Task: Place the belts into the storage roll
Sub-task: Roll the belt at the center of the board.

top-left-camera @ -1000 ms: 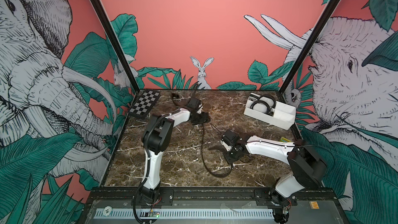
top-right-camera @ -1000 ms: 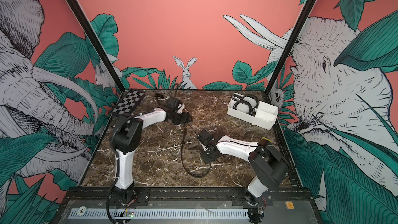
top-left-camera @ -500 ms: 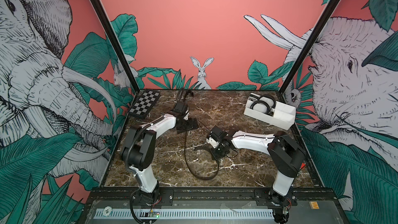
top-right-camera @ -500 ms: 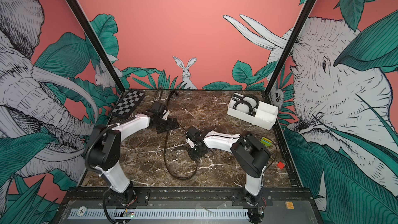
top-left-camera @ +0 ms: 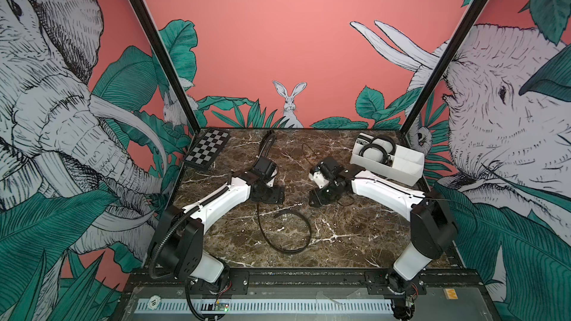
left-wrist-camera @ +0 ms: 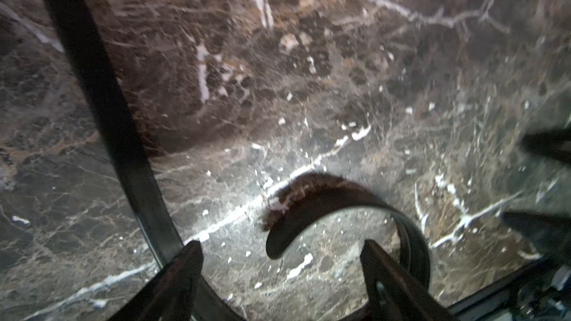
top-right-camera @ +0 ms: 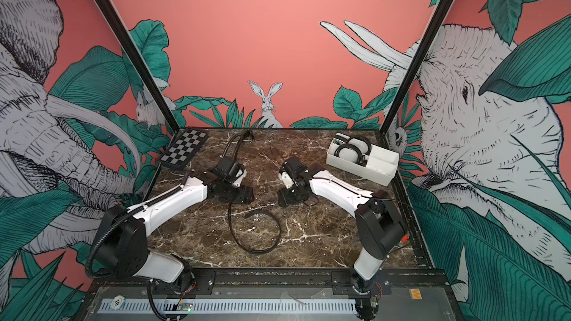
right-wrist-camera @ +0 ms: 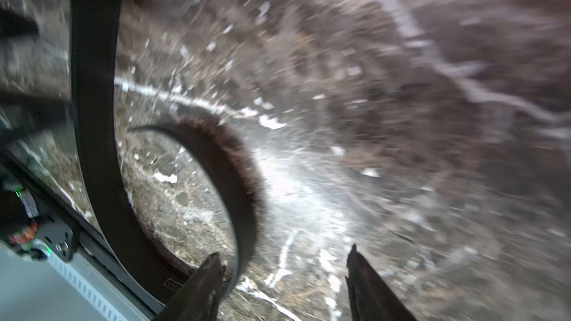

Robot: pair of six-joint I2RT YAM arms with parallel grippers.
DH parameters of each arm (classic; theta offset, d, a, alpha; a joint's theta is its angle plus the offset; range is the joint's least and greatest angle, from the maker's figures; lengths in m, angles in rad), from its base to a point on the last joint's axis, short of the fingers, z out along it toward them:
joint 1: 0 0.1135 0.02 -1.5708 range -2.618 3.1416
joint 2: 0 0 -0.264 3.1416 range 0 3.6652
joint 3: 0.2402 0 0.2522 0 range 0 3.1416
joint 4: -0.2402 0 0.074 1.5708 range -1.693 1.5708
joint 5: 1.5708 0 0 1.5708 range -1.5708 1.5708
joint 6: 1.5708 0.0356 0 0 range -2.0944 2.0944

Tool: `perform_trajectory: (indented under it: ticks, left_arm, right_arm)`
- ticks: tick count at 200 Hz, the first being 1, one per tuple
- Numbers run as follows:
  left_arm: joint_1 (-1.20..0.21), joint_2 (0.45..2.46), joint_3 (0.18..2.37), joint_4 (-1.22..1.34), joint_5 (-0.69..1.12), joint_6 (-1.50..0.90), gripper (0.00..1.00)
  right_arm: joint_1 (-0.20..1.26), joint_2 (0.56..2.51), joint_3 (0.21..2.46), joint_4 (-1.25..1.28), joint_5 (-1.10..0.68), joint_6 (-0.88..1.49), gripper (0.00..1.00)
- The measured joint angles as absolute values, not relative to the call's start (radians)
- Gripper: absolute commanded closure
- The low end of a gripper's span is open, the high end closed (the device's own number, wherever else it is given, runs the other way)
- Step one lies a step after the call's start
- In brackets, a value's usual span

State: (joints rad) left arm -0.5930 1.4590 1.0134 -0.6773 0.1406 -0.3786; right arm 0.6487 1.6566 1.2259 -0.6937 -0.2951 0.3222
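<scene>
The belt (top-left-camera: 309,233) lies loose on the desk (top-left-camera: 355,242) in an open, hook-shaped curl, partly on edge, between the two arms and toward the front rail (top-left-camera: 309,273). It looks light and smooth, limp along its length yet springy enough to uncurl, so a pinch across the flat near its free end seems best. The left hand (left-wrist-camera: 280,249) and right hand (right-wrist-camera: 284,253) both hover low with fingers apart, holding nothing. The storage roll (top-left-camera: 401,168) sits well apart at the far right, two other belts (top-left-camera: 375,149) coiled inside. Bare desk lies between, and the walls stand close around the roll.
</scene>
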Motion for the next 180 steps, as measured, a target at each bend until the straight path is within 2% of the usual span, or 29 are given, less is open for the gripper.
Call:
perform_trajectory:
  ticks: [58,68,96,114,137,180]
  left_arm:
    - [-0.72,1.564,0.983,-0.723,0.087,-0.27,0.19]
    - [-0.725,1.585,0.973,-0.705,0.086,-0.27,0.26]
    - [-0.728,1.594,0.925,-0.65,0.086,-0.293,0.61]
    - [-0.728,1.587,0.875,-0.606,0.083,-0.321,0.77]
    - [-0.728,1.529,0.807,-0.568,0.076,-0.36,0.85]
    - [-0.728,1.408,0.691,-0.533,0.062,-0.431,0.92]
  right_arm:
    - [0.608,1.708,1.357,-0.744,-0.284,0.329,0.24]
    - [0.609,1.733,1.39,-0.733,-0.286,0.334,0.23]
    - [0.614,1.826,1.482,-0.694,-0.294,0.364,0.19]
    - [0.623,1.904,1.558,-0.667,-0.291,0.382,0.14]
    - [0.65,2.016,1.671,-0.619,-0.289,0.41,0.1]
    - [0.693,2.207,1.867,-0.528,-0.291,0.471,0.03]
